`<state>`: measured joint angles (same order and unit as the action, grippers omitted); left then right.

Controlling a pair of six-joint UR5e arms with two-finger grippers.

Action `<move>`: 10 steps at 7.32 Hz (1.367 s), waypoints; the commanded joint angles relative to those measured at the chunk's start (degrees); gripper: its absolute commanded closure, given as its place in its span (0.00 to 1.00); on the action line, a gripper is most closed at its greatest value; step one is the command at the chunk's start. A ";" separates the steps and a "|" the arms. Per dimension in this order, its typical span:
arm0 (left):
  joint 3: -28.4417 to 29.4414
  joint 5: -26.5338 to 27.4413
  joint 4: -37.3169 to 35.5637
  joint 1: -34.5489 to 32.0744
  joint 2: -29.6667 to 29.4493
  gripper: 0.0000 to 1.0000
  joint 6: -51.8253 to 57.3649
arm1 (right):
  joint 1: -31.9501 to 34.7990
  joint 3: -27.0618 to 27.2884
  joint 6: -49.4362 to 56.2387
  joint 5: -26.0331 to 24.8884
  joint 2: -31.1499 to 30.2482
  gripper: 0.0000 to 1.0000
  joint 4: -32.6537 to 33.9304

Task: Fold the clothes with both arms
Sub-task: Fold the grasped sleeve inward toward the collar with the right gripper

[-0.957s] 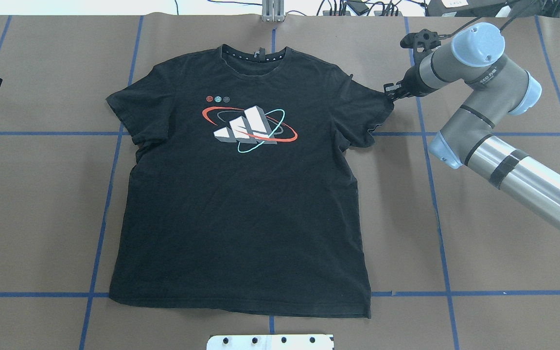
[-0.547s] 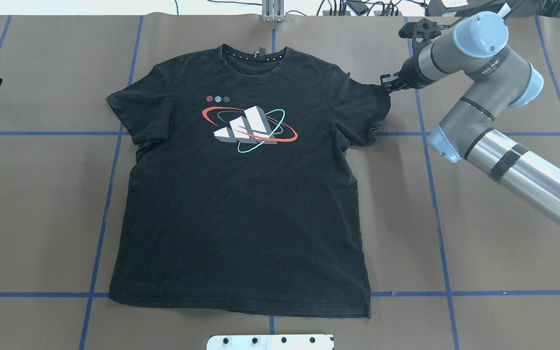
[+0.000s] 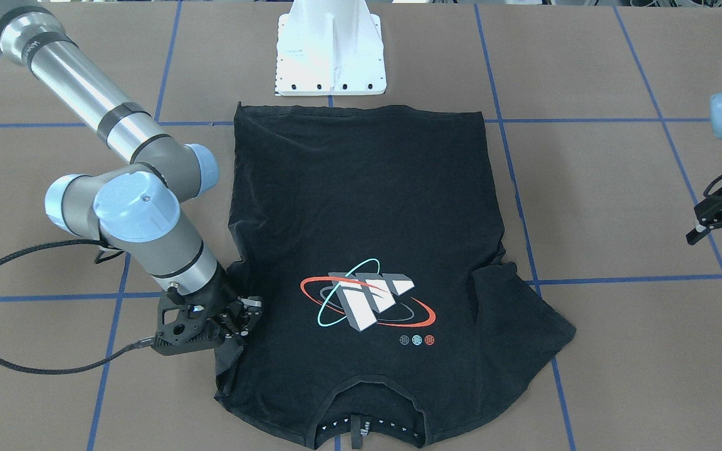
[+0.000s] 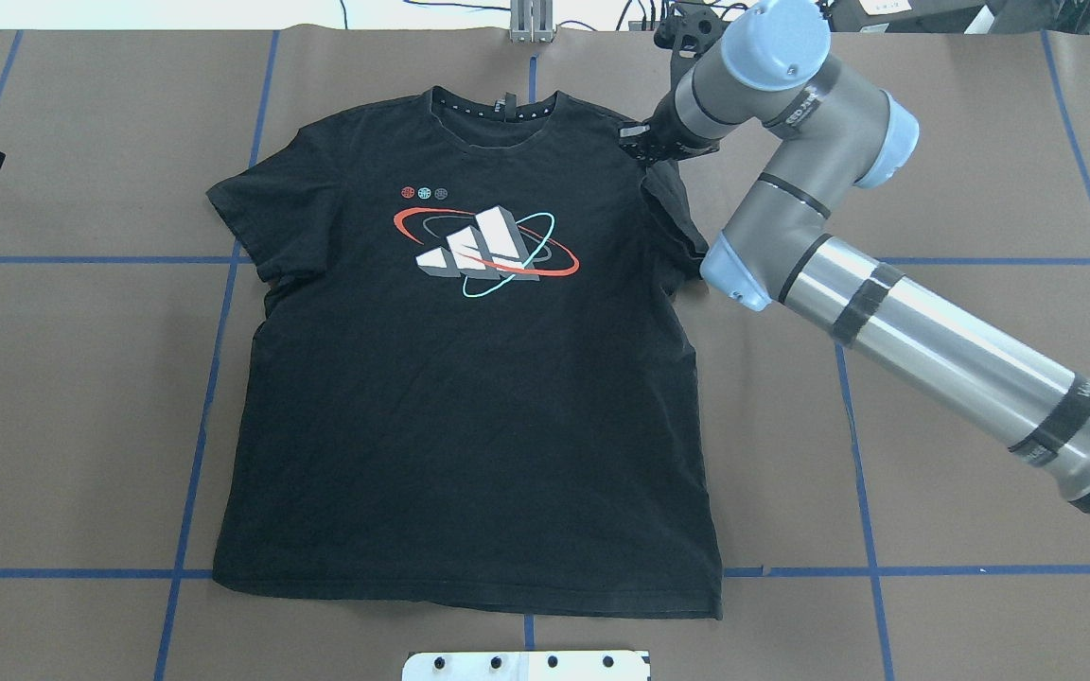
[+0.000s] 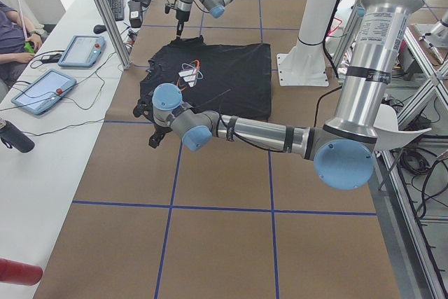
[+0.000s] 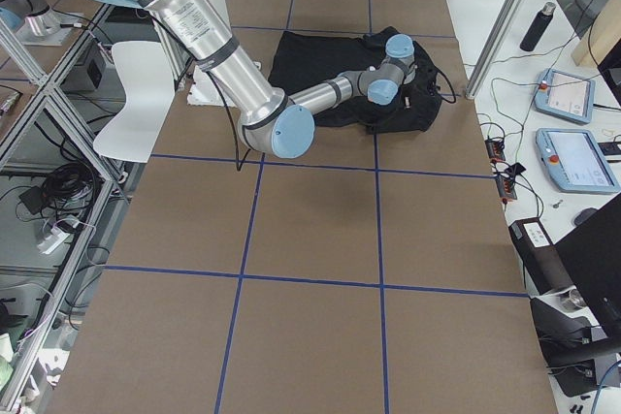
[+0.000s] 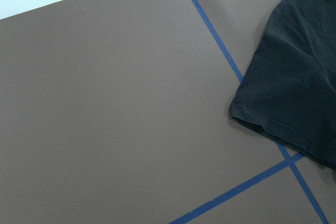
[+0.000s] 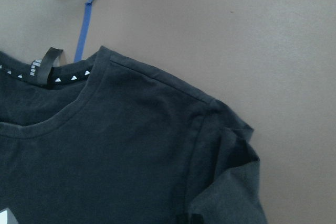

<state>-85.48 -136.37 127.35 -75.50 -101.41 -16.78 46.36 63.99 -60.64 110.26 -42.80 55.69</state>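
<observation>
At far left, left tool (image 3: 721, 247): jaws spread, empty, hanging above bare brown counter (image 4: 62, 397), well clear of the cloth.
Centre, T-shirt (image 4: 469, 407): black, spread flat on the counter, logo (image 4: 483, 248) up, hem nearest the white pedestal (image 3: 331, 56), collar on the far side.
Right, right tool (image 4: 638, 149): pinched closed on the sleeve on the robot's right, which is held up, being folded in over the shoulder near the collar.
Far right, right arm (image 4: 923, 340): reaches in across the blue tape lines (image 4: 871, 567).

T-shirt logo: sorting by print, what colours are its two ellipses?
Red-orange and teal, on the logo; clearest in the overhead view.
</observation>
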 commanded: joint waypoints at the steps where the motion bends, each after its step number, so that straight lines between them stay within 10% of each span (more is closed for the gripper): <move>1: -0.04 -0.04 0.00 0.00 0.07 0.00 -0.01 | -3.63 -7.79 -3.07 -5.56 7.34 1.00 0.65; 4: 0.22 -0.04 0.00 0.09 0.07 0.00 -0.01 | -5.48 -10.12 -3.17 -7.77 9.05 0.93 0.39; 5: 0.48 0.05 0.09 0.18 -0.01 0.00 -0.01 | -6.01 -10.12 -3.08 -8.04 9.05 0.26 0.30; 6: 0.66 0.22 0.09 0.44 -0.10 0.00 -0.01 | -6.88 -10.12 -4.47 -9.35 9.74 0.01 0.39; 10: 1.36 7.58 0.26 8.15 -4.48 0.00 -14.02 | -4.01 -8.72 -5.91 -3.60 12.29 0.00 10.89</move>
<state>-84.45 -131.91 127.52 -70.29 -104.39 -25.74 40.61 54.59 -68.00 103.21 -31.26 61.84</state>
